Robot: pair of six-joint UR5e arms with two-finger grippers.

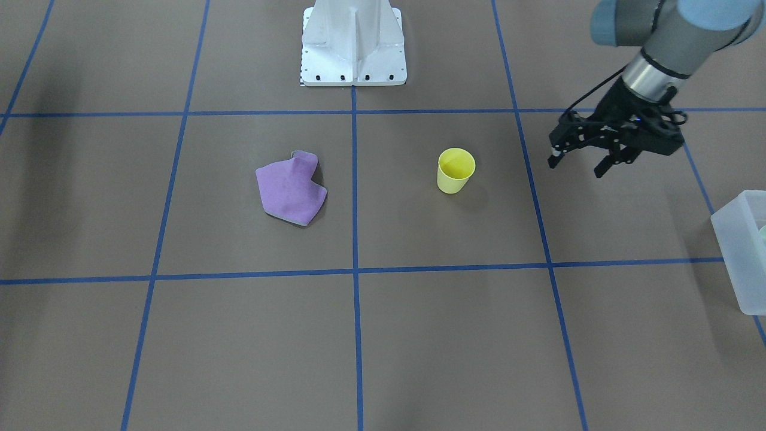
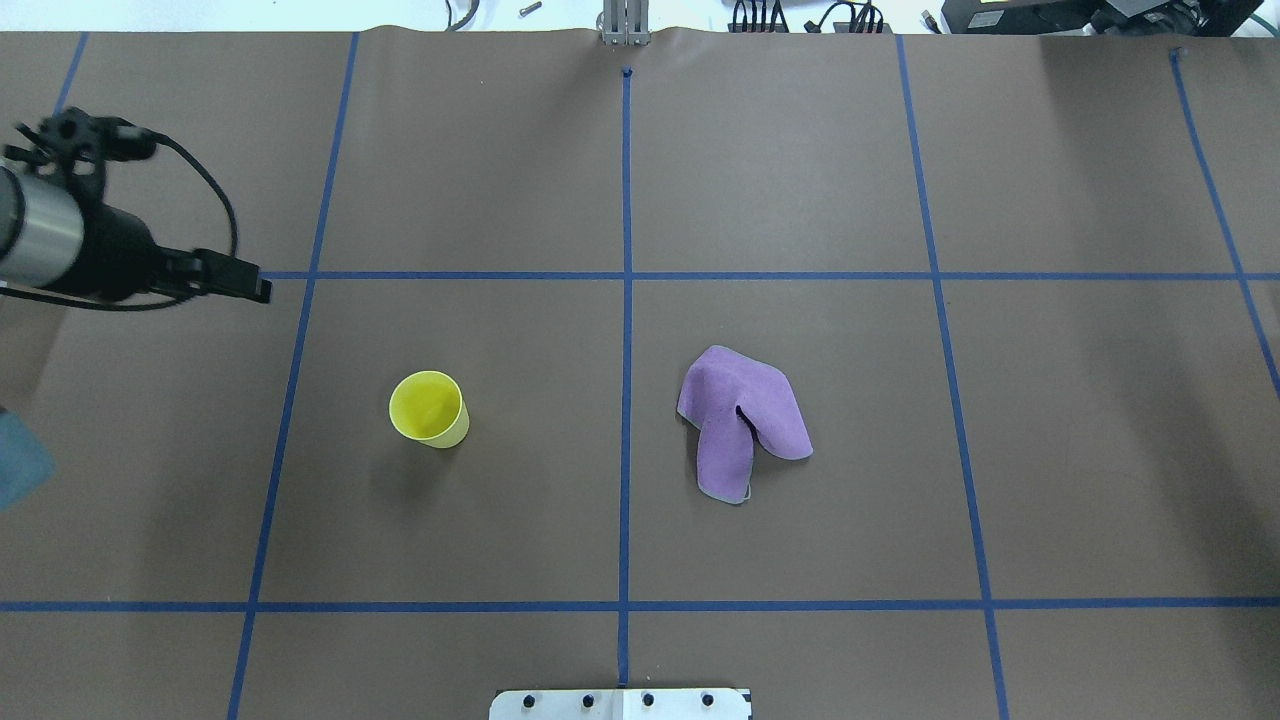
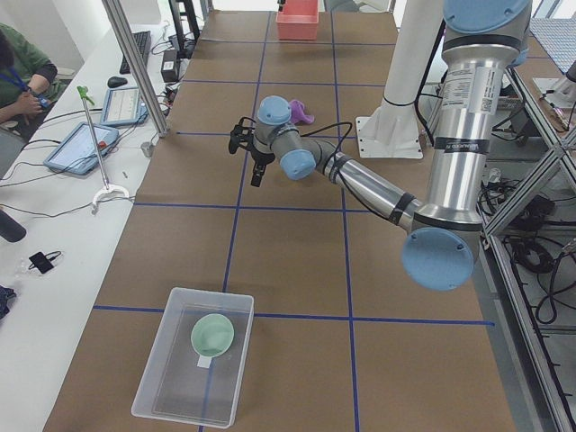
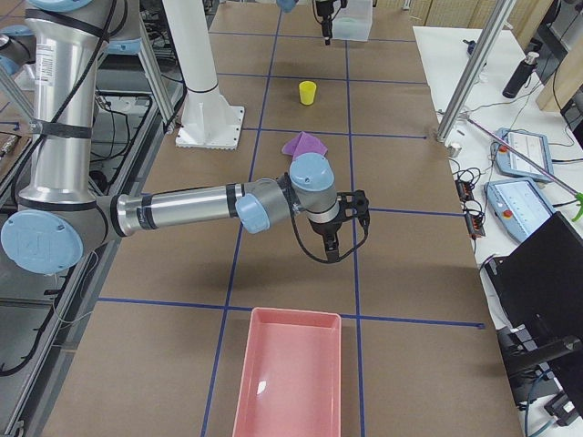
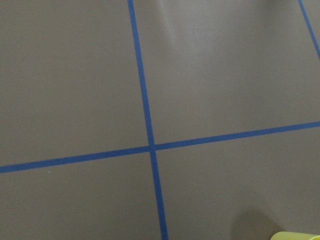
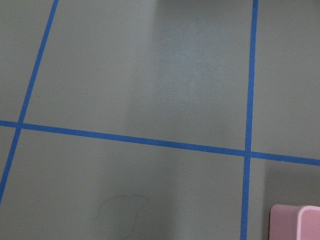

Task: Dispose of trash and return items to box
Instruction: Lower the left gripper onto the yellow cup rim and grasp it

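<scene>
**Reaching for the cup: a light thing with open room around it**

The yellow cup (image 2: 430, 410) stands upright on the table (image 2: 800, 150), mouth up. In the overhead view it is at about 4 o'clock from the left gripper (image 1: 577, 168). That gripper hangs above the table with its jaws spread wide and nothing between them. The right gripper (image 4: 332, 241) shows only in the side view from the robot's right, its jaws also wide open.

The cup looks like thin, smooth plastic. It is probably very light, a little springy under a squeeze, and easy to tip with a sideways nudge. Its tapered wall may slide out of a pinch taken low down. The safer hold seems to be at the rim, one finger inside and one outside, or across the wide upper wall.

There is plenty of room. The purple cloth (image 2: 740, 415) lies well apart, at 3 o'clock from the cup in the overhead view. Nothing else stands near it.

In the front-facing view the box (image 1: 742, 251) sits at the table's end, at 4 o'clock from the cup. The way between them is bare. The green bowl (image 3: 212, 335) already lies inside the box, so the cup must clear the wall and come down beside the bowl.
</scene>
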